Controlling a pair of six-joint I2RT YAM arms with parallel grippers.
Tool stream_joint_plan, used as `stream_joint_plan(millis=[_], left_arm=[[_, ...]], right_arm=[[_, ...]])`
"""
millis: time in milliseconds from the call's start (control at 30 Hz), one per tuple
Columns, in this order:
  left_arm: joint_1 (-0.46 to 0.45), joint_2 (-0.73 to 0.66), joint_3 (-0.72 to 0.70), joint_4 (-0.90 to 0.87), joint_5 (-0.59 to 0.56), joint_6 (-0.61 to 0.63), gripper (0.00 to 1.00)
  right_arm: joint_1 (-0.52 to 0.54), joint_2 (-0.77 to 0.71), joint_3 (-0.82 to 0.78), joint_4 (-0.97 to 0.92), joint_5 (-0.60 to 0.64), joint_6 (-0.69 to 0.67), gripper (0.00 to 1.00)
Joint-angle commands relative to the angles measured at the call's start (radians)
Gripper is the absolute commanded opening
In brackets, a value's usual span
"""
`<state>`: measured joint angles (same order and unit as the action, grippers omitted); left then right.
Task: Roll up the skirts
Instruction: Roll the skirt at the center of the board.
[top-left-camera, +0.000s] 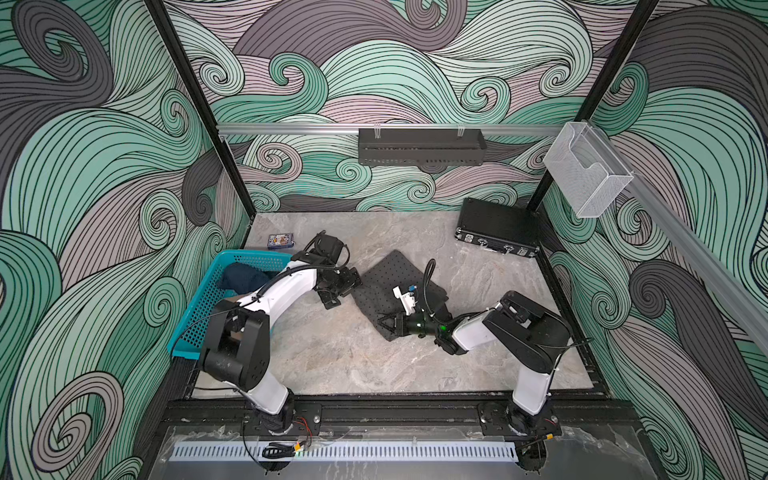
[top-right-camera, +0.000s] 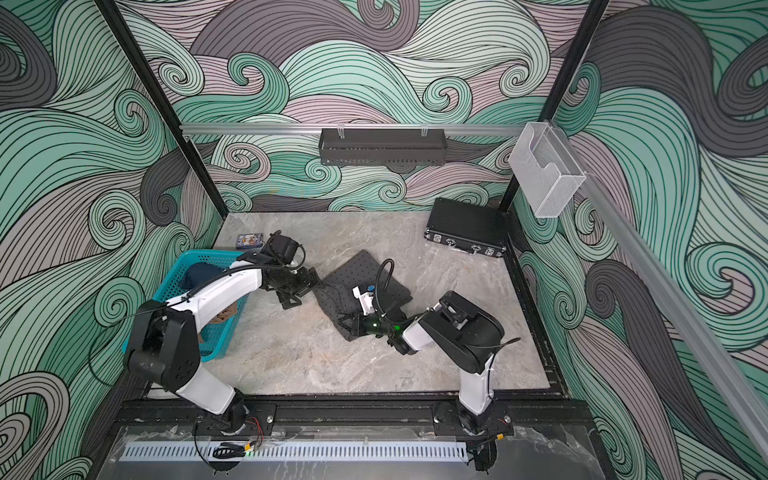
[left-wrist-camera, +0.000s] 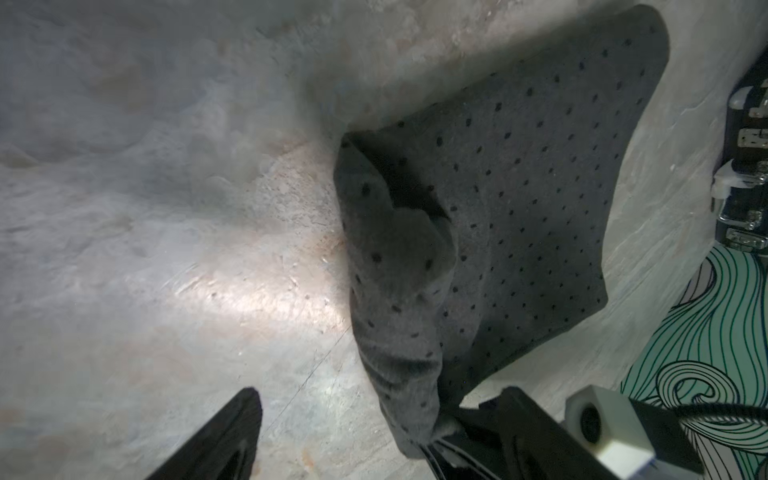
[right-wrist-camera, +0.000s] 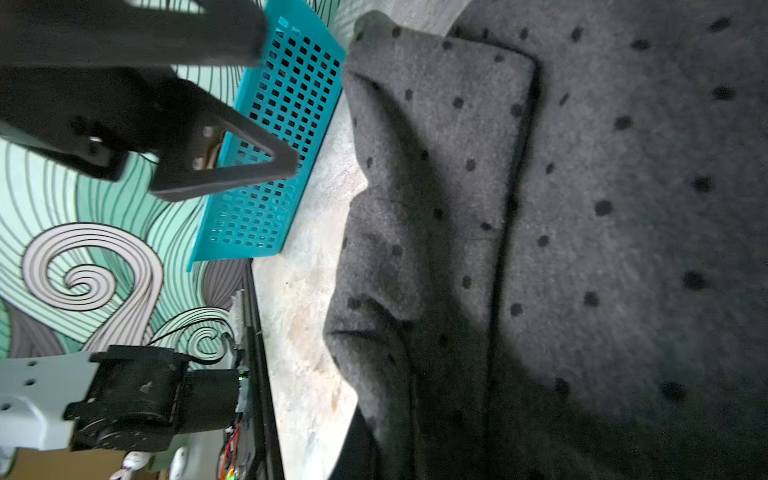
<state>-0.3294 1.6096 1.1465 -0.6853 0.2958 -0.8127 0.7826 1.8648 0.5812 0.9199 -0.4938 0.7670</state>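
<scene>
Dotted grey skirt: the dotted grey skirt (top-left-camera: 386, 282) lies near the middle of the worktop (top-left-camera: 353, 365), spread mostly flat and set at a slant. The edge facing the basket is doubled over into a loose, rumpled strip, which shows in the left wrist view (left-wrist-camera: 395, 257) and the right wrist view (right-wrist-camera: 436, 166).

Right gripper: the right gripper (top-left-camera: 384, 323) sits low at the skirt's near corner. Its jaws are pinched together on the end of that folded strip, and in the left wrist view the cloth gathers to a point where they clamp it.

Left gripper: the left gripper (top-left-camera: 345, 291) has its jaws spread wide and holds nothing. It sits just beside the skirt's edge on the basket side. Whether a fingertip touches the cloth cannot be told.

Denim skirt: the denim skirt (top-left-camera: 241, 276) is bundled in the far end of the basket (top-left-camera: 199, 307), partly hidden under the left arm.

Tan-brown skirt: a patch of the tan-brown skirt (top-right-camera: 226, 312) shows in the basket, nearer the front, below the left arm.

Basket: teal and perforated, it stands at the worktop's left edge, well apart from the grey skirt.

Black case: the black case (top-left-camera: 494, 230) lies closed in the far right corner.

Small printed box: the small printed box (top-left-camera: 280, 240) rests just behind the basket.
</scene>
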Motion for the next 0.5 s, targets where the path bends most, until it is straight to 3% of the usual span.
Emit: stream_joint_plan(millis=[0, 167, 267, 333, 400, 467], left_arm=[[0.001, 0.063, 0.02, 0.103, 0.053, 0.046, 0.91], [0.001, 0.187, 0.078, 0.077, 0.027, 0.045, 0.91], [-0.002, 0.258, 0.132, 0.005, -0.014, 0.07, 0.81], [-0.002, 0.286, 0.148, -0.036, -0.045, 0.073, 0.65], [-0.002, 0.304, 0.172, -0.116, -0.111, 0.062, 0.24], [-0.001, 0.317, 0.211, -0.21, -0.173, 0.068, 0.0]], right_arm=[[-0.017, 0.043, -0.008, 0.107, -0.117, 0.079, 0.0], [-0.025, 0.065, 0.018, 0.109, -0.194, 0.089, 0.0], [-0.028, 0.055, 0.018, 0.108, -0.214, 0.088, 0.0], [-0.031, 0.044, 0.02, 0.077, -0.223, 0.079, 0.0], [-0.038, 0.04, 0.013, 0.08, -0.233, 0.085, 0.0], [-0.05, 0.042, -0.004, 0.12, -0.237, 0.114, 0.0]])
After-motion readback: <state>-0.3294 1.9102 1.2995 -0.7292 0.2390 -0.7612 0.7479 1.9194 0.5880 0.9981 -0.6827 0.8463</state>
